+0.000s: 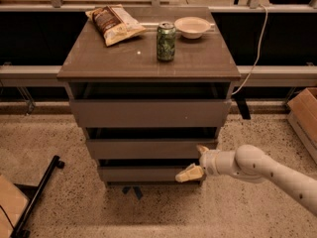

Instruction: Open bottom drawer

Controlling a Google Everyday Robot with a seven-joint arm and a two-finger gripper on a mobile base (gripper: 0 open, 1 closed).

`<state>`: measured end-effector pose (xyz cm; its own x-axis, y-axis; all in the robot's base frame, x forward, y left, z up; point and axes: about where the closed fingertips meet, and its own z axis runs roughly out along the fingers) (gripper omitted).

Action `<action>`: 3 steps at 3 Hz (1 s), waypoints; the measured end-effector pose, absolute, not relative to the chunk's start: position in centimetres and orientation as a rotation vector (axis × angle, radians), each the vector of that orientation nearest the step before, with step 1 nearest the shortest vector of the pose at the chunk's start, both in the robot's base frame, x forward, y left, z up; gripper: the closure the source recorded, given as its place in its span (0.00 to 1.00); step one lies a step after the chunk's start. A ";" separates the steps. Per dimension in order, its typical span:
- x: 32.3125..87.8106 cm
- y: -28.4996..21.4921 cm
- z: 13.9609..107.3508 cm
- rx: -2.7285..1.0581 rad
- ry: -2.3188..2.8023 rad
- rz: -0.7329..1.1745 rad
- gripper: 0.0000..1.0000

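Camera view: bottom drawer (143, 174) front faced camera, long axis left-right, interior unseen; gripper (195, 161) at its right end, fingers (188, 174) spread wide, nothing held.

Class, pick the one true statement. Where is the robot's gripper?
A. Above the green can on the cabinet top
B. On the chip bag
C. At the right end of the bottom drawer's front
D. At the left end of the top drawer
C: the gripper is at the right end of the bottom drawer front, far below the green can.
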<state>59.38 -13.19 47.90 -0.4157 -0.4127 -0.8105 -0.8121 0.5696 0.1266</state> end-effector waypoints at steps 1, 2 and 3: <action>59.7 -14.4 43.8 -0.904 2.066 0.731 0.00; 60.7 -15.3 38.9 -0.808 2.092 0.810 0.00; 61.1 -15.6 38.0 -0.785 2.094 0.812 0.00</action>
